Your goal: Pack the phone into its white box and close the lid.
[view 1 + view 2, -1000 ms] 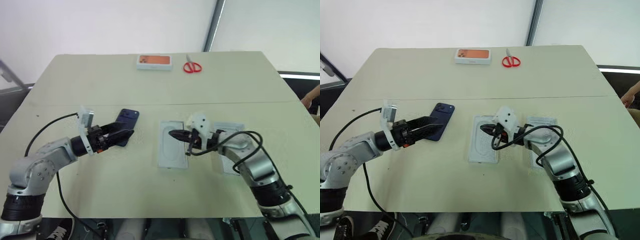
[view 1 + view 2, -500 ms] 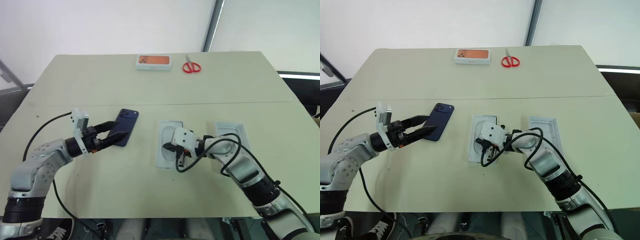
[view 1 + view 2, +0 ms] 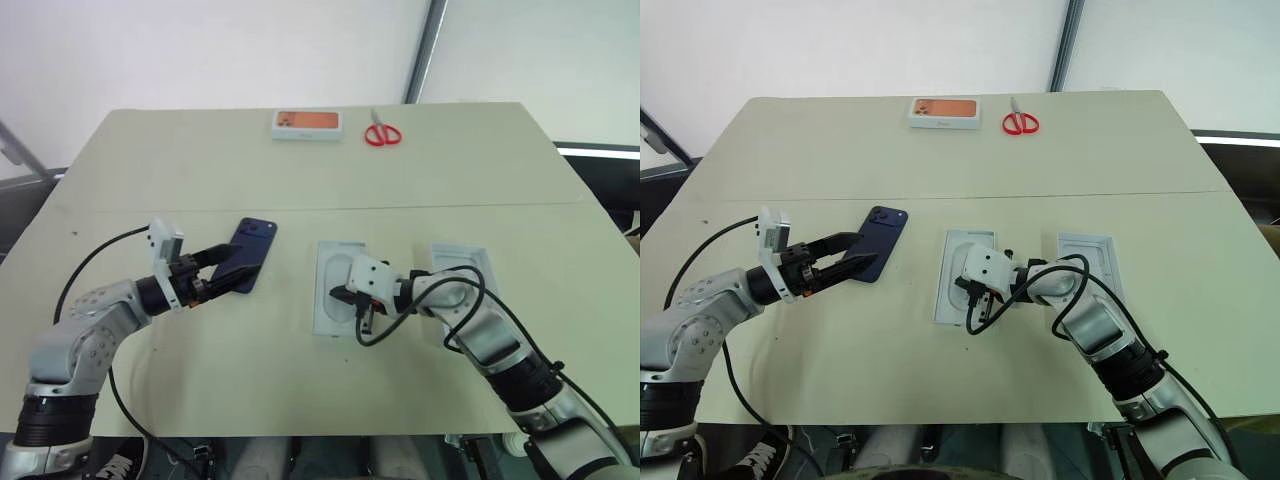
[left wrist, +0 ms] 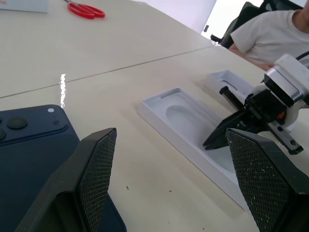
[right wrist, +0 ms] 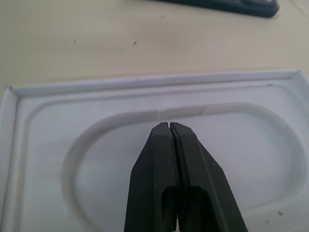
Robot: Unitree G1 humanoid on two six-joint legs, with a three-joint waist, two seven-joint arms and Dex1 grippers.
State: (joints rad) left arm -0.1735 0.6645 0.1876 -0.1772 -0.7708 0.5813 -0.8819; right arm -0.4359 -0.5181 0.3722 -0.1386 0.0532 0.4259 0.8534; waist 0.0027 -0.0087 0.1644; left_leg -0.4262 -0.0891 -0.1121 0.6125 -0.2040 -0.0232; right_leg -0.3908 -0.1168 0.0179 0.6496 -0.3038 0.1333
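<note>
Table: phone (image 3: 250, 255) flat, camera end far; left claw (image 3: 225, 272) agape, right claw (image 3: 338, 295) closed

Left gripper (image 3: 232, 270): jaws wide apart, pointing level toward surface centre. Right gripper (image 3: 337, 294): jaws pressed together, angled downward.

My head's two eyes look forward and down over the whole table (image 3: 300, 180), both sharing one scene (scissors (image 3: 383, 134) at the far edge). My left wrist camera sits low, looking level across the phone (image 4: 34, 159) toward the white tray (image 4: 193, 125). My right wrist camera hangs close above that tray.
</note>
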